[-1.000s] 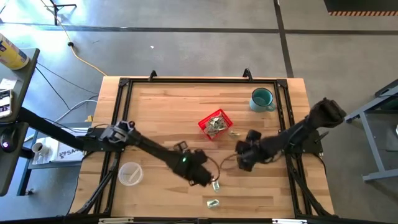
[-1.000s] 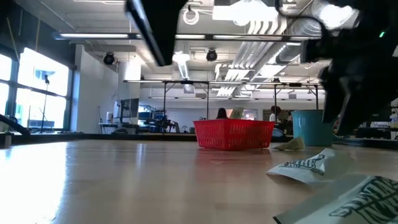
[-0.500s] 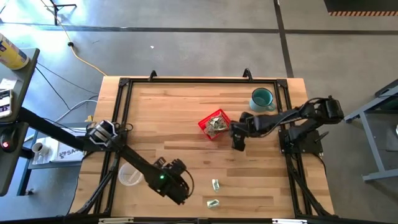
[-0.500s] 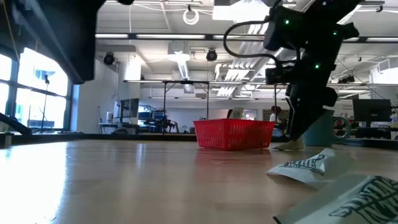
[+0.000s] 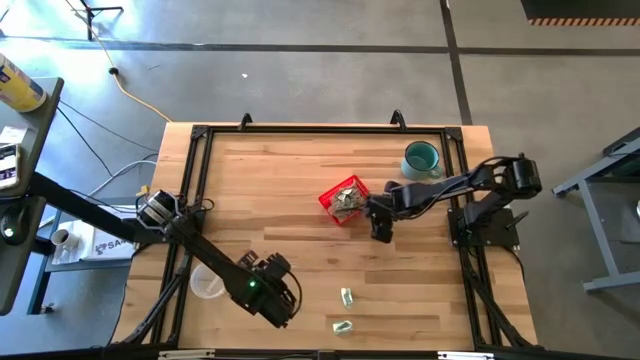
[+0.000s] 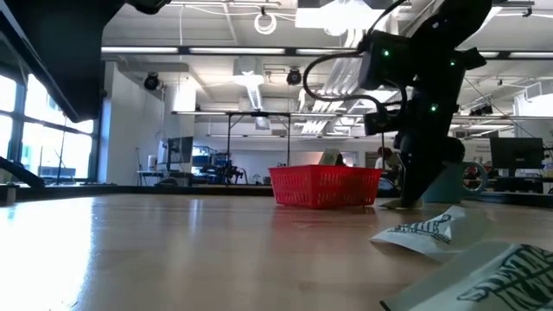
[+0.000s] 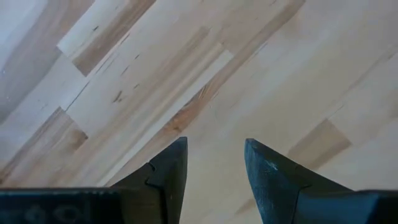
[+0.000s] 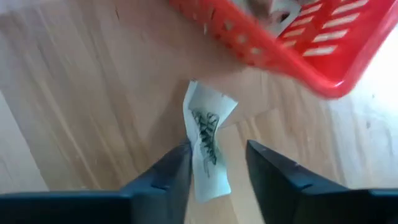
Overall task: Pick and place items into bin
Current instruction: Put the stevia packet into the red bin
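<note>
The red basket (image 5: 346, 200) stands mid-table with several pale wrapped pieces inside. My right gripper (image 5: 380, 230) points down at the table just right of it. A pale green-white piece (image 8: 208, 155) lies flat on the wood between the parted fingers, below the basket's wall (image 8: 292, 59). The low view shows that piece (image 6: 399, 204) at the gripper's tip. Two more pieces (image 5: 346, 297) (image 5: 342, 326) lie near the front edge. My left gripper (image 5: 283, 303) hangs open over bare wood at the front left, nothing between its fingers (image 7: 214, 162). My right gripper comes from above with one finger on each side of the piece (image 8: 211, 177), which lies flat on the table. One long edge of the piece lies close by one finger (image 8: 177, 171); a strip of wood shows before the other. Whether either finger touches it, I cannot tell.
A teal mug (image 5: 421, 158) stands at the far right, behind the right arm. A clear plastic cup (image 5: 207, 283) sits at the front left beside the left arm. A black frame (image 5: 200, 135) runs around the table's edges. Bare wood lies between the basket and the front pieces.
My right gripper has gone from mid-table toward the far edge and come down beside the basket's right side, over the piece there. My left gripper has drawn back from the two front pieces toward the table's left and near edges.
</note>
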